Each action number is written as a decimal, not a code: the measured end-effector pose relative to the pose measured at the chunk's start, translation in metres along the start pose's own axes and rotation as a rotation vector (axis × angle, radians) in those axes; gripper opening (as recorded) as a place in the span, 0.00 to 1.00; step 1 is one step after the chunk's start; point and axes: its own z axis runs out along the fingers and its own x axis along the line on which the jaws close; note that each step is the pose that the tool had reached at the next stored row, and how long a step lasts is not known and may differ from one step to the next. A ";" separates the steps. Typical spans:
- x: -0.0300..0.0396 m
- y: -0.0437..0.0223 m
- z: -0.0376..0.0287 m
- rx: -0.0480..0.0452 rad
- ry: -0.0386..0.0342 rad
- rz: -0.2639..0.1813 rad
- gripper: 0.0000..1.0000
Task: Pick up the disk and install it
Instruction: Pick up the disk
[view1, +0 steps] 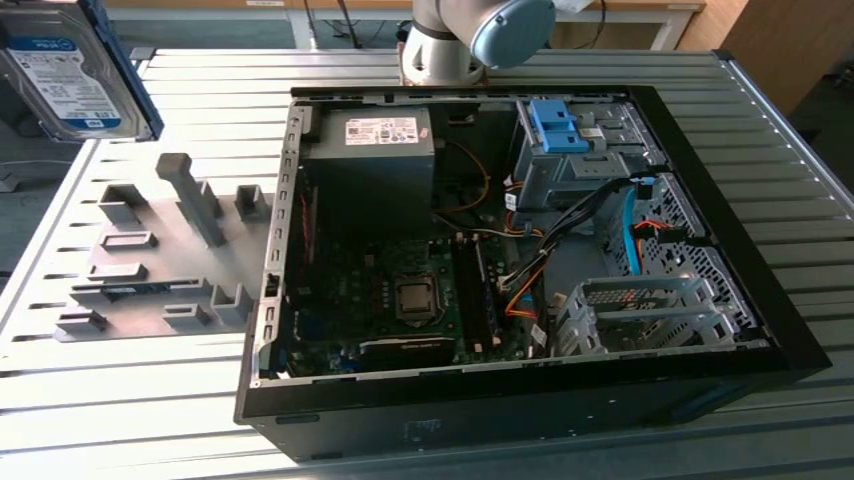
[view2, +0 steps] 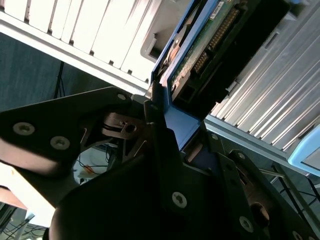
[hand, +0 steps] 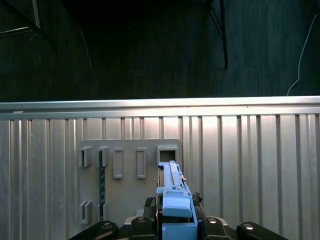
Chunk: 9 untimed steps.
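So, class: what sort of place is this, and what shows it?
Probably a robotics lab bench for computer assembly: an open computer case on a ribbed metal table, a fixture plate beside it, and a robot arm whose pincer holds the disk.

Silver arm joint (view1: 441, 52) with pale blue cap (view1: 514, 28); black end effector (view2: 172, 127), silver screws (view2: 179, 200).

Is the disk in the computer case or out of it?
Out. The disk is at the exterior view's left, apart from the open case, its blue frame clamped in the gripper.
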 end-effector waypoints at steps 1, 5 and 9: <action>0.0000 0.0000 -0.0019 0.0000 -0.0021 0.000 0.36; 0.0002 0.0000 -0.0097 -0.0007 -0.0175 0.000 0.36; 0.0003 0.0001 -0.0199 -0.0010 -0.0244 0.000 0.36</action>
